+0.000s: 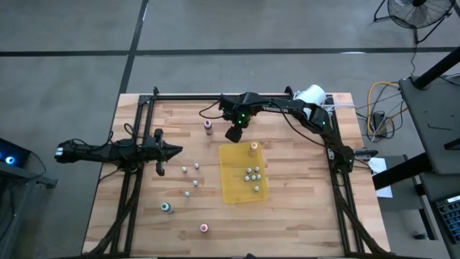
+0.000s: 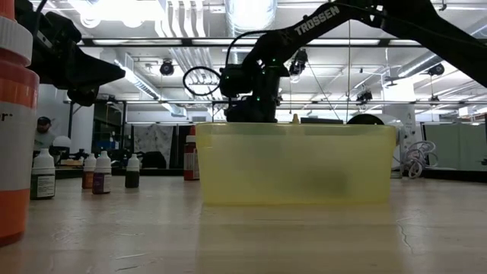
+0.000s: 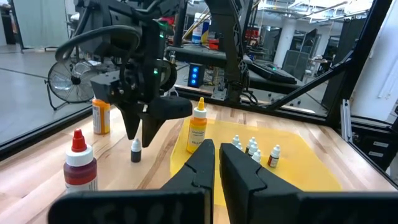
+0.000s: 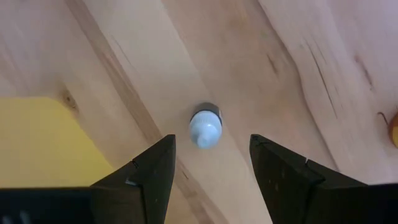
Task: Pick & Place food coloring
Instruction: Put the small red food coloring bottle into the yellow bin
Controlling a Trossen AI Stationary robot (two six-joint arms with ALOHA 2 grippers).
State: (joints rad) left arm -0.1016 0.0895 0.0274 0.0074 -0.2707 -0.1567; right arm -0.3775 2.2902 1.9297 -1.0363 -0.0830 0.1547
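Note:
My right gripper (image 4: 211, 155) is open and points straight down near the table's far middle (image 1: 233, 133). A small white-capped food coloring bottle (image 4: 205, 126) stands upright on the wood between and below its fingers, untouched; it also shows in the left wrist view (image 3: 135, 151). Several small bottles (image 1: 252, 175) and an orange-topped one (image 1: 253, 147) stand in the yellow tray (image 1: 233, 188). A maroon-topped bottle (image 1: 208, 127), a few small ones (image 1: 195, 183), a teal-topped one (image 1: 166, 208) and a pink-topped one (image 1: 204, 228) stand on the table. My left gripper (image 1: 172, 151) waits shut at the left.
The yellow tray's far left corner (image 4: 37, 124) lies close beside the right gripper. A big white cylinder (image 1: 310, 93) sits at the table's far right corner. Black frame rails (image 1: 133, 180) run along both sides. Bare wood lies at the near right (image 1: 302, 208).

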